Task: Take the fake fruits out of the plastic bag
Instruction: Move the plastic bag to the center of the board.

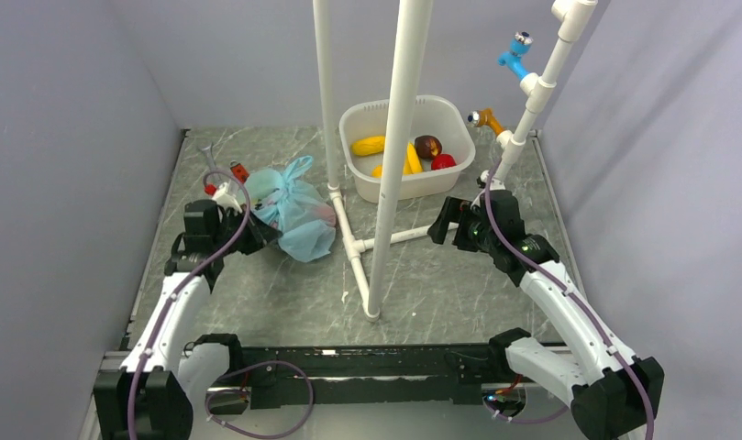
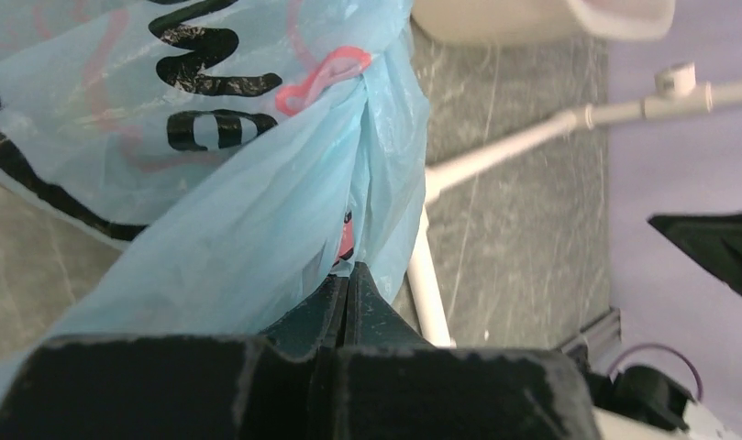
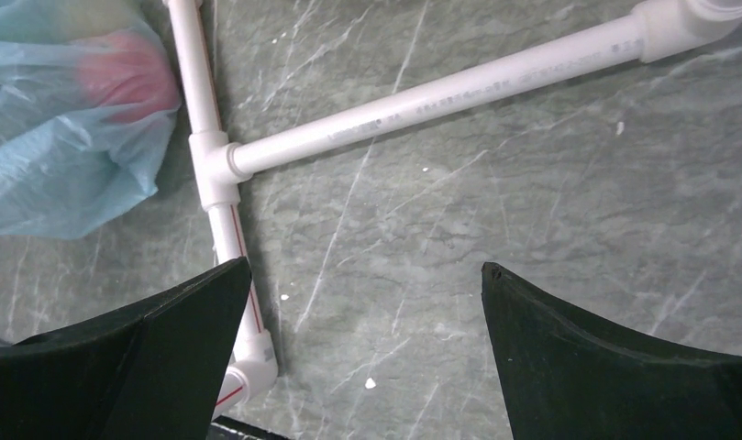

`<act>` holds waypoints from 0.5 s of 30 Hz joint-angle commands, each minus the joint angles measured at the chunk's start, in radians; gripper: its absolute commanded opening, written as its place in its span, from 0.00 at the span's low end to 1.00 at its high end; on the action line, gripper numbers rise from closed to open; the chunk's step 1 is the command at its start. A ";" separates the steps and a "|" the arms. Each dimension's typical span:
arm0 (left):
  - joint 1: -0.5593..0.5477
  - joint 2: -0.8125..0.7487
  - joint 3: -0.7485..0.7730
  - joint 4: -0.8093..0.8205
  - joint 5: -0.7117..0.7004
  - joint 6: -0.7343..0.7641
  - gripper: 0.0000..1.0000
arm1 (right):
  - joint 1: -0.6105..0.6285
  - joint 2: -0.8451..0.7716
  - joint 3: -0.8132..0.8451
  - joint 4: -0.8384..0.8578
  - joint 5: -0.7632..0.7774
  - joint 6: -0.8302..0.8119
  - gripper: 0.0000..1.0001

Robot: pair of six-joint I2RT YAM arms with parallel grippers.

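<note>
mid-task, i judge: some fruits point(image 1: 411, 158) lie in the tub point(image 1: 367, 114) at upper centre, and a red fruit point(image 3: 124, 69) shows through the bag point(image 1: 293, 215) at left centre. the left gripper point(image 2: 348, 271) pinches the bag's film; the right gripper point(image 3: 365, 266) hangs spread and empty. next it probably needs the bag's mouth opened. the dark lettering is too partial to read.

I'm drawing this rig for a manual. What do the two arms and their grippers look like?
Both the left arm and right arm have smooth white links with black joints and black bases. A thin purple cable runs along each. The right gripper has two matte black, wedge-shaped fingers; the left gripper is dark too, with scuffed edges.
</note>
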 commanded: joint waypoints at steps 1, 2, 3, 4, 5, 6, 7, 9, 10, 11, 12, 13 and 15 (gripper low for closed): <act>-0.001 -0.090 -0.064 -0.038 0.167 -0.020 0.00 | 0.001 -0.001 -0.023 0.083 -0.087 0.002 1.00; -0.001 -0.112 -0.083 -0.041 0.193 -0.025 0.00 | 0.002 0.003 -0.030 0.091 -0.104 0.009 1.00; -0.001 -0.135 -0.097 -0.046 0.211 -0.033 0.00 | 0.003 0.007 -0.035 0.101 -0.121 0.016 1.00; -0.001 -0.159 -0.110 -0.054 0.219 -0.042 0.00 | 0.004 0.012 -0.043 0.111 -0.136 0.023 1.00; -0.001 -0.186 -0.124 -0.057 0.227 -0.058 0.00 | 0.006 0.014 -0.051 0.123 -0.148 0.031 1.00; -0.001 -0.211 -0.141 -0.048 0.239 -0.081 0.01 | 0.011 0.017 -0.058 0.133 -0.151 0.041 1.00; -0.001 -0.245 -0.161 -0.034 0.257 -0.111 0.01 | 0.017 0.021 -0.065 0.143 -0.152 0.051 1.00; -0.001 -0.296 -0.206 -0.002 0.280 -0.185 0.02 | 0.030 0.033 -0.075 0.162 -0.157 0.067 1.00; -0.001 -0.321 -0.228 0.012 0.289 -0.215 0.04 | 0.037 0.041 -0.076 0.170 -0.159 0.075 1.00; -0.001 -0.344 -0.247 0.025 0.297 -0.243 0.06 | 0.045 0.048 -0.077 0.177 -0.163 0.085 1.00; -0.001 -0.370 -0.257 0.015 0.295 -0.248 0.11 | 0.056 0.056 -0.075 0.184 -0.165 0.092 1.00; -0.001 -0.391 -0.255 -0.009 0.289 -0.242 0.20 | 0.066 0.065 -0.075 0.189 -0.166 0.100 1.00; -0.001 -0.422 -0.231 -0.073 0.273 -0.211 0.35 | 0.092 0.082 -0.075 0.205 -0.168 0.112 1.00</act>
